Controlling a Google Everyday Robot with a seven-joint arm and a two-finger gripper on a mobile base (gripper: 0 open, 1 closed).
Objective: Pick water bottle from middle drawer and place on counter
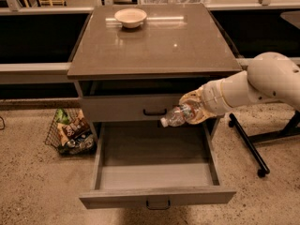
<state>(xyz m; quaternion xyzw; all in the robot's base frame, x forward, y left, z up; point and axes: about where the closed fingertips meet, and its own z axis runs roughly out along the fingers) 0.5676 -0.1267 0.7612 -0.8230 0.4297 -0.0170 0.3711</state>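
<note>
The water bottle (179, 116) is clear plastic with a pale cap pointing left and a reddish label band. My gripper (193, 109) is shut on the water bottle and holds it on its side in the air, above the right part of the open middle drawer (154, 172), level with the closed grey drawer front (131, 108) one tier higher. The drawer is pulled far out and its inside looks empty. The counter (154, 41) is the glossy grey-brown top above, higher than the bottle. My white arm (262, 86) reaches in from the right.
A beige bowl (131, 17) stands at the back of the counter. A wire basket (70, 132) with snack packs sits on the floor left of the cabinet. A black wheeled stand leg (248, 146) lies on the floor to the right.
</note>
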